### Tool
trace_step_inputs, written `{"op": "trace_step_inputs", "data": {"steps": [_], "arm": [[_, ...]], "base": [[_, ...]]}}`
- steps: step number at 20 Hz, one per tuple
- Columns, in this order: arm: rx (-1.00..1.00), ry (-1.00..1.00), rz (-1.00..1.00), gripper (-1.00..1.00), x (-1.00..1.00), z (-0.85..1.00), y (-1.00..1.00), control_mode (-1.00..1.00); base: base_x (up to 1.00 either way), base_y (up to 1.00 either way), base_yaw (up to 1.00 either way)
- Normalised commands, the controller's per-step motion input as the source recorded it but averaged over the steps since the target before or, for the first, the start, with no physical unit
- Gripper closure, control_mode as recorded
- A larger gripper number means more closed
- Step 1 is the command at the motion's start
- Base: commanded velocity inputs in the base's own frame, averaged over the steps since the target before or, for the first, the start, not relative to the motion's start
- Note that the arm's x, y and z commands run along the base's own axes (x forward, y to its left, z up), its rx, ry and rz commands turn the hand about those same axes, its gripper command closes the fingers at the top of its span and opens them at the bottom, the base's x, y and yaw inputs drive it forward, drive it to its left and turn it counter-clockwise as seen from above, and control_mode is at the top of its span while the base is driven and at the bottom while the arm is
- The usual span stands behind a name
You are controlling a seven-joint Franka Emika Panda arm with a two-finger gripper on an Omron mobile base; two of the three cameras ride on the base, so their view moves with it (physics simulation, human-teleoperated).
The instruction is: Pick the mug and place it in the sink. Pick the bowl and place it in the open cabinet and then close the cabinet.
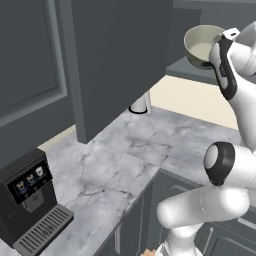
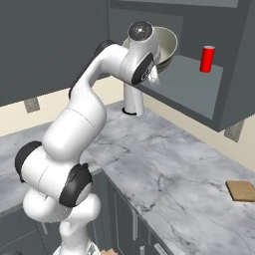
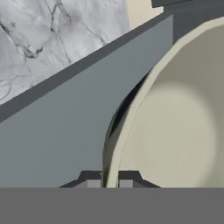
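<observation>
The bowl [image 1: 201,44] [image 2: 168,46], cream inside and greyish outside, hangs tilted at the front edge of the open cabinet's lower shelf [image 1: 186,71] [image 2: 191,89]. In the hand view my gripper [image 3: 107,183] is shut on the bowl [image 3: 183,131], with one dark fingertip on each side of its rim. The grey shelf [image 3: 65,131] lies just beside and below the bowl; I cannot tell whether they touch. The cabinet's flat dark door [image 1: 117,60] stands swung open to the left. The mug and the sink are out of view.
A red can [image 2: 207,59] stands on the shelf to the right of the bowl. A white cylinder [image 1: 141,102] [image 2: 133,102] stands on the marble counter [image 1: 115,165] below the cabinet. A black coffee machine [image 1: 30,200] is at the left. A brown board [image 2: 242,190] lies far right.
</observation>
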Motion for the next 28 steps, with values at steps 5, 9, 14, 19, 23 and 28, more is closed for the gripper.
{"op": "trace_step_inputs", "data": {"steps": [5,9,14,19,23,28], "arm": [[0.0,0.0,0.0,-1.0,0.05,-0.03,0.0,-1.0],[0.0,0.0,0.0,-1.0,0.01,0.0,-0.03,-1.0],[0.0,-0.08,0.0,-1.0,0.0,0.07,-0.01,-1.0],[0.0,-0.19,0.0,-1.0,0.0,0.24,0.0,-1.0],[0.0,-0.23,0.0,-1.0,-0.05,0.17,0.0,-1.0],[0.0,-0.15,0.05,-1.0,-0.66,0.0,0.0,-1.0]], "base": [[0.0,0.0,0.0],[0.0,0.0,0.0],[0.0,0.0,0.0],[0.0,0.0,0.0],[0.0,0.0,0.0],[0.0,0.0,0.0]]}}
